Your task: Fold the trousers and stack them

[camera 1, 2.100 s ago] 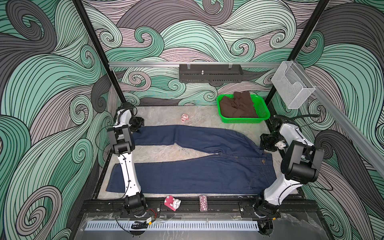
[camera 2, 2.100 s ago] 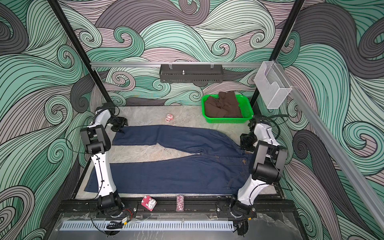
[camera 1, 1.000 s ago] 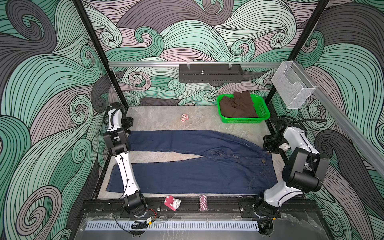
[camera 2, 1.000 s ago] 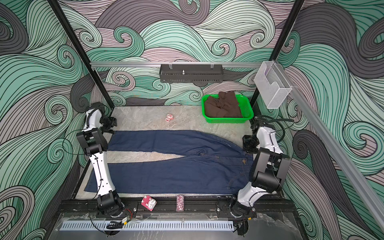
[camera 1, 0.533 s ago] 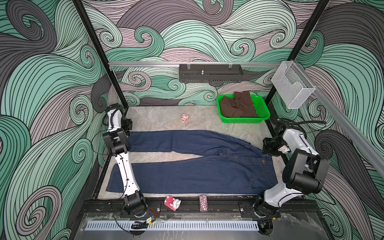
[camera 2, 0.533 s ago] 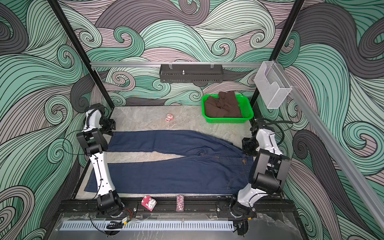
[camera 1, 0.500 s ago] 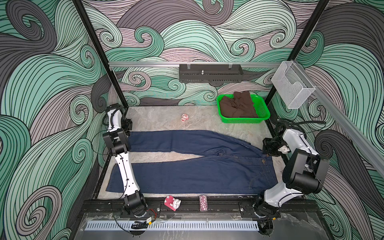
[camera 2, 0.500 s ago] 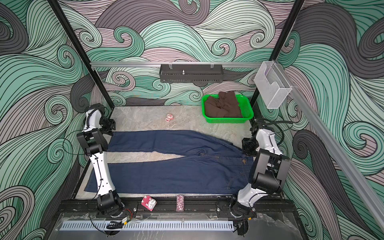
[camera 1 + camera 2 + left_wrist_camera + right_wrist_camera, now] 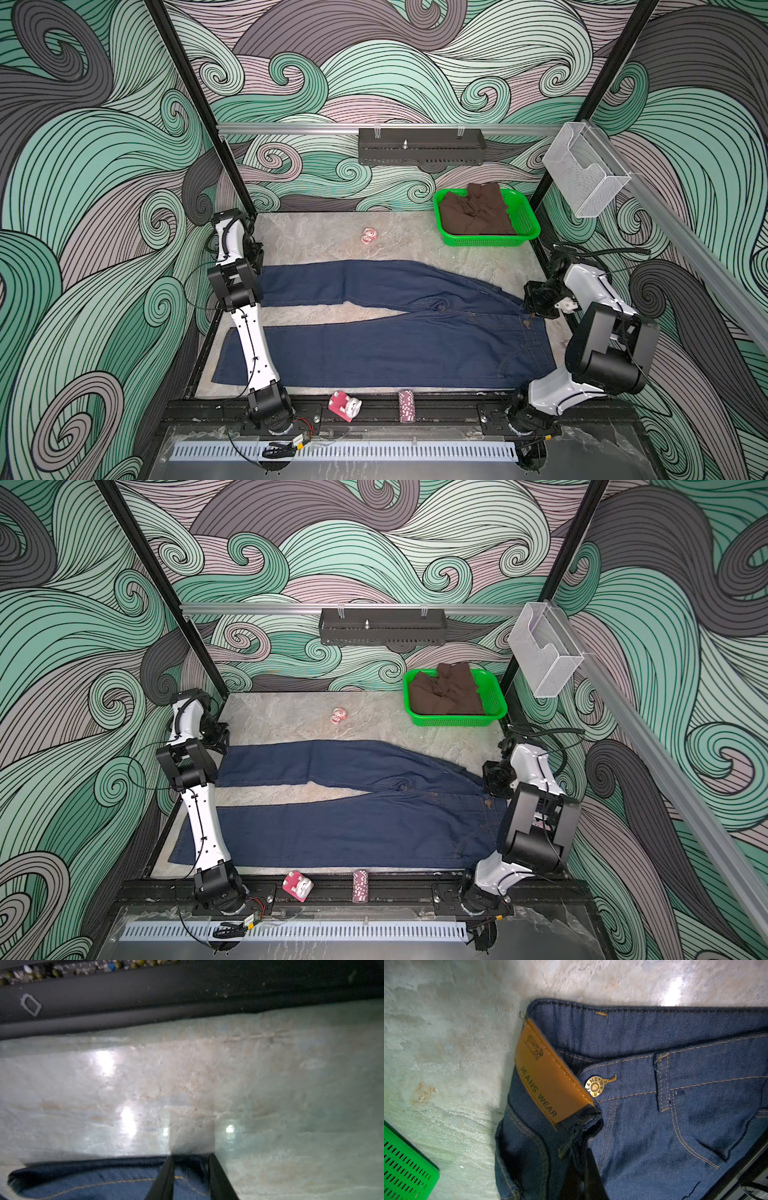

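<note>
The trousers (image 9: pixel 374 353) are spread at full length across the table (image 9: pixel 316 237), legs parted, waistband at the right arm's side. No fold is made yet and nothing is stacked. A brown garment (image 9: pixel 478 212) is seen in the green basket (image 9: pixel 528 232) at the far right corner. The far waistband corner is pinched by the right gripper (image 9: pixel 581 1159), fingers tight together. The far leg's hem is caught between the left gripper's (image 9: pixel 191 1159) narrowly set fingers. The first fold is judged merely prepared.
</note>
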You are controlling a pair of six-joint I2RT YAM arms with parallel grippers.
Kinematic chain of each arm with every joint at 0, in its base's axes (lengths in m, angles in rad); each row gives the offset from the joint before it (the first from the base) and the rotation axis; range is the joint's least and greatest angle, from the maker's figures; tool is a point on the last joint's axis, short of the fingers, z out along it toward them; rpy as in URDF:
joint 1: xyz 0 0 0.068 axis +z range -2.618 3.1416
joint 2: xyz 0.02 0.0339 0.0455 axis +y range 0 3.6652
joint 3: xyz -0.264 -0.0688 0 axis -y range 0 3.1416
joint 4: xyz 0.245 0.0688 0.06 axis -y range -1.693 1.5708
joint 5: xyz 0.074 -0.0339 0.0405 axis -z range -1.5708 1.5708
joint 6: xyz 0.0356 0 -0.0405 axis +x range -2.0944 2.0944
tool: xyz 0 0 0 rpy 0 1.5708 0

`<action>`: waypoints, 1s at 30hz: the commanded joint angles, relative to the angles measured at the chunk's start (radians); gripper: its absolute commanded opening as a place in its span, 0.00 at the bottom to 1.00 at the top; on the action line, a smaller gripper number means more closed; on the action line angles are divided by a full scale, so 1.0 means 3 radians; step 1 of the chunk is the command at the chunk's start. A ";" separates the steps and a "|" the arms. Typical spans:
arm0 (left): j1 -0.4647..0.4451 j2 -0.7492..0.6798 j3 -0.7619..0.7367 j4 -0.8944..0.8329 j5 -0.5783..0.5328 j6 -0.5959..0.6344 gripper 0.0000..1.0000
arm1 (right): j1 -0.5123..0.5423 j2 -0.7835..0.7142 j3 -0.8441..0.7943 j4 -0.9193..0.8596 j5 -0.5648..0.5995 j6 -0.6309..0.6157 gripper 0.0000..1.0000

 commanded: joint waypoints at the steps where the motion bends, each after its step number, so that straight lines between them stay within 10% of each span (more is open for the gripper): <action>1: -0.0003 0.0195 0.0034 -0.0092 -0.0018 -0.0057 0.18 | -0.0019 -0.0071 -0.0013 -0.0022 0.0000 0.0033 0.00; 7: 0.0056 -0.0004 0.0037 0.0246 0.0138 -0.0175 0.00 | -0.0029 0.0013 0.0215 -0.0019 -0.0029 0.0023 0.00; 30: 0.0489 -0.0763 0.0031 0.1098 0.0634 -0.0473 0.00 | -0.0074 0.0986 0.1939 -0.0016 -0.0378 -0.0181 0.00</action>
